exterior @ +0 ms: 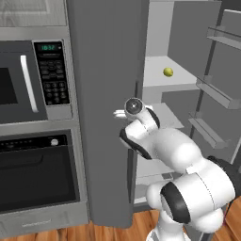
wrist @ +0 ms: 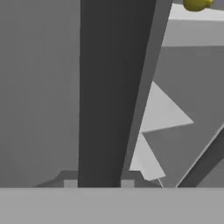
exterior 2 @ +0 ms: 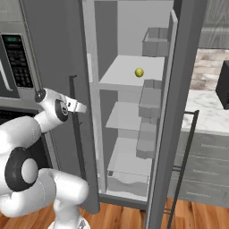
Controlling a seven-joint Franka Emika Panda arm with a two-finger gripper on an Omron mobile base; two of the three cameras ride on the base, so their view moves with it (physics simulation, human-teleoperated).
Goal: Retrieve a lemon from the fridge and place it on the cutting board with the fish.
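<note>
Dark-grey fridge [exterior: 106,117] door edge stands between claw [exterior 2: 79,106] and lemon [exterior: 168,72].

Rendered scene under even, diffuse light with no visible source. The fridge [exterior: 106,113] interior reads pale and bright, its door faces dark grey; shadows are soft, falling faintly beneath the shelves. The lemon [exterior 2: 139,72] appears as a small, slightly soft-edged yellow-green spot. The white arm [exterior: 188,183] shows mild shading and no hard glare. All three views are coarse and slightly blurred; the hand view is softest, with flat grey planes.
</note>
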